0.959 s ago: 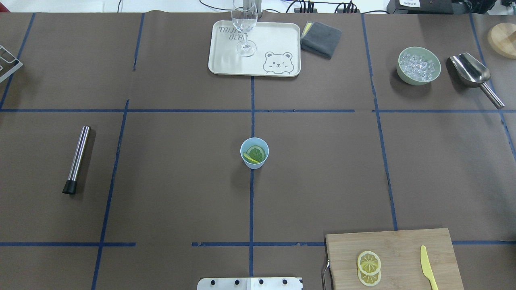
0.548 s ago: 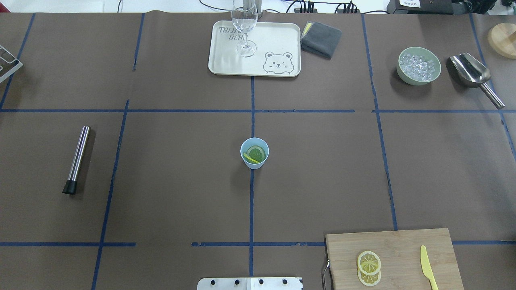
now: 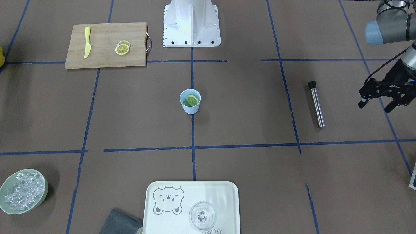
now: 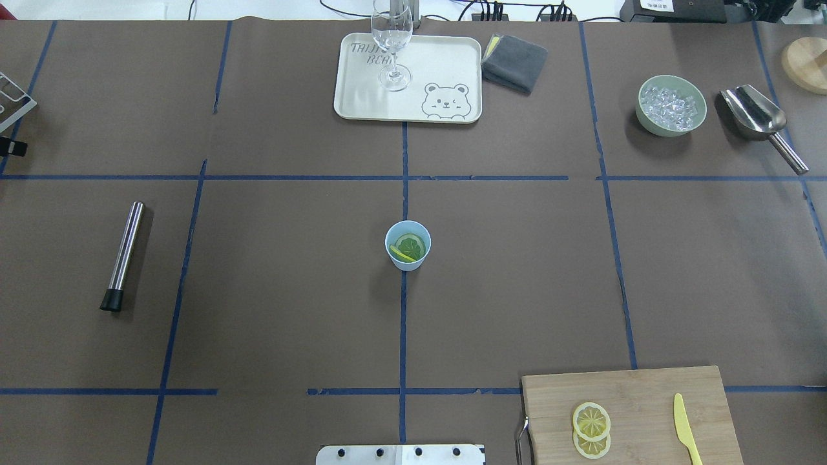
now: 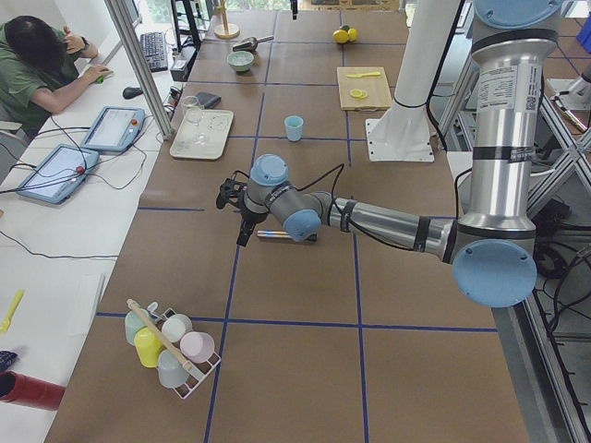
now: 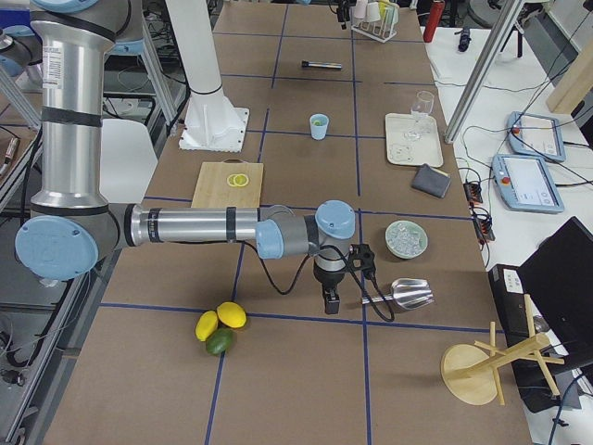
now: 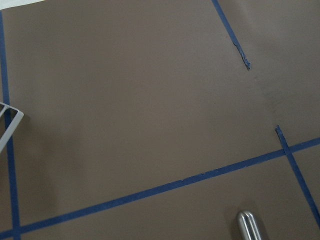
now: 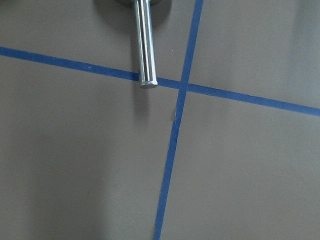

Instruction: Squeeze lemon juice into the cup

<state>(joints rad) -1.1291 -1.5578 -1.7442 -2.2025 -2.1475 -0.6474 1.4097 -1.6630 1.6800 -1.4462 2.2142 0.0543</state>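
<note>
Noting change: a black tip of my left gripper (image 3: pixel 375 105) now shows in the overhead view, far left of the cup (image 4: pixel 406 263), absent before. Lemon slice (image 4: pixel 411 246) lies inside the cup; I judge it delivered. Jaws wide, empty, touching nothing. Right gripper (image 6: pixel 330 298): wide open.

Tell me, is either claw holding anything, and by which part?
The left gripper hangs open and empty. The right gripper is open and empty too.
</note>
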